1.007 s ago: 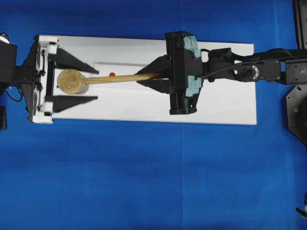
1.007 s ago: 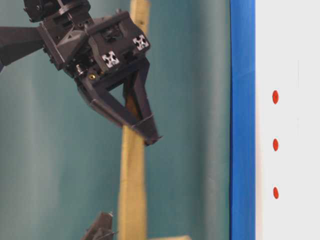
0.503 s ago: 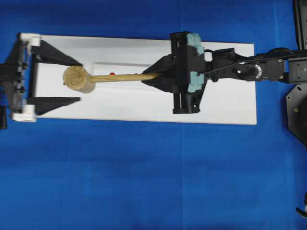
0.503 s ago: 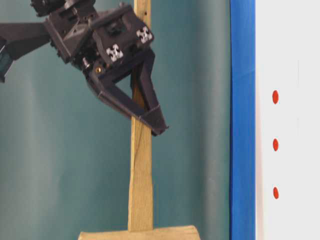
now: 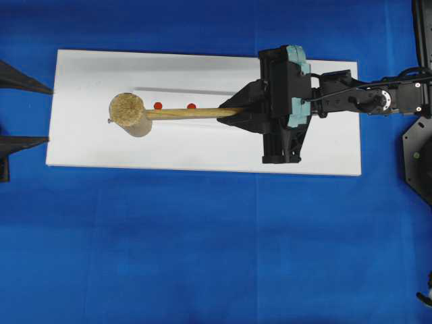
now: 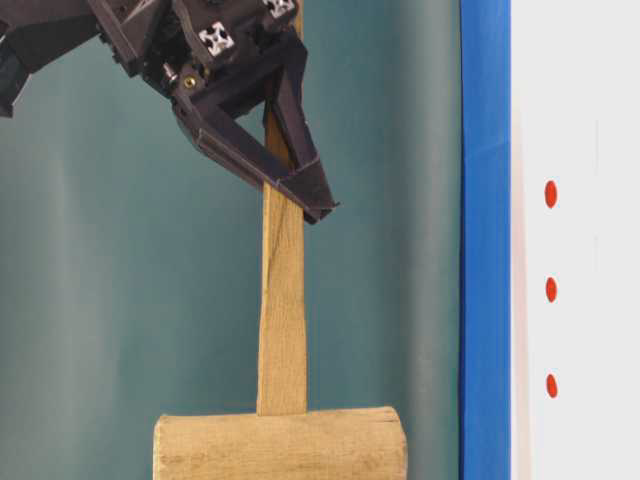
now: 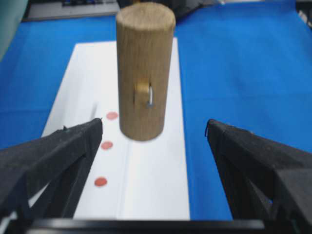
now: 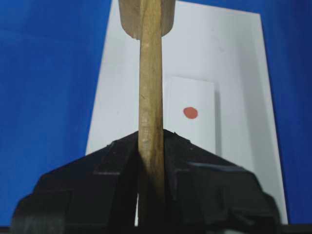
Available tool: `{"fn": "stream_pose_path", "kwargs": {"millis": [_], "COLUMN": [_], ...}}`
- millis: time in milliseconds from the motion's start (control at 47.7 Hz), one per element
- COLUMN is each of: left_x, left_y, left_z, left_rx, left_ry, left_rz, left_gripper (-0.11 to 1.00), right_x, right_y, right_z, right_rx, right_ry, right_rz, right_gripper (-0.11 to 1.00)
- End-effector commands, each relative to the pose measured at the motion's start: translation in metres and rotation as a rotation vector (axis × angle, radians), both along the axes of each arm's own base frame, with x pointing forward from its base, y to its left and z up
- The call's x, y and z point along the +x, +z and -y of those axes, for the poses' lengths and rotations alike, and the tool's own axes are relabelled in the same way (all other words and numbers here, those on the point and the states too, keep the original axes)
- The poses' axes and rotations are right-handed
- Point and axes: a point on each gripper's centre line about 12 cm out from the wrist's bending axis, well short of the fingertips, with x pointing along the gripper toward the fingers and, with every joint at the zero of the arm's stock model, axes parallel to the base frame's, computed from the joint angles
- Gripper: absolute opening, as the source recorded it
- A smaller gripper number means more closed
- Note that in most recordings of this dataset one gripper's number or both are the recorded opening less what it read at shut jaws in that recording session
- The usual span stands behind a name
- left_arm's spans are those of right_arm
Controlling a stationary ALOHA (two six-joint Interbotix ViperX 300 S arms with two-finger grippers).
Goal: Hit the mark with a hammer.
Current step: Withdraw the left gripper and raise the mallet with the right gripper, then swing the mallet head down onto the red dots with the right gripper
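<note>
The hammer, a light-wood mallet, hangs level above the white board. Its thick head is at the left and its flat handle runs right. My right gripper is shut on the handle's far end, seen close up in the right wrist view. Two red marks show just beside the handle. The left wrist view shows three marks in a row, left of the head. My left gripper stands open at the board's left edge, apart from the head, with nothing between its fingers.
Blue cloth surrounds the board on all sides. The right arm reaches in over the board's right end. A black robot base sits at the right edge. In the table-level view the hammer head hangs well off the board.
My left gripper has backed off to the left, away from the hammer head, its jaws still wide. The right gripper has carried the hammer to the right, uncovering a second red mark.
</note>
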Motion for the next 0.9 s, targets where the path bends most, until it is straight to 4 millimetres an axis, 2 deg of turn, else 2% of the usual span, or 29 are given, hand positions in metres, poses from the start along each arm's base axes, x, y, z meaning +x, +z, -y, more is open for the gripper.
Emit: {"fn": "stream_pose_path", "kwargs": {"millis": [0,252,587,881], "left_x": [-0.002,0.0,0.0,0.0], "left_y": [0.003,-0.001,-0.002,-0.002], "left_z": [0.0,0.0,0.0,0.0], "left_rx": [-0.008,-0.016,-0.016,-0.016], "left_ry": [0.002,0.004,0.004,0.005], "left_rz": [-0.006,-0.024,-0.027,-0.029], "left_gripper": [0.92,0.91,0.91,0.91], "right_x": [-0.001,-0.001,-0.003,-0.003], "right_y": [0.015,0.015,0.016,0.014], "right_z": [0.0,0.004,0.035,0.038], "right_rx": [0.006,-0.007,-0.065,-0.065], "right_ry": [-0.004,-0.034,-0.195,-0.204], "right_rz": [0.043,0.053,0.1,0.094], "right_gripper": [0.02,0.02,0.02,0.02]}}
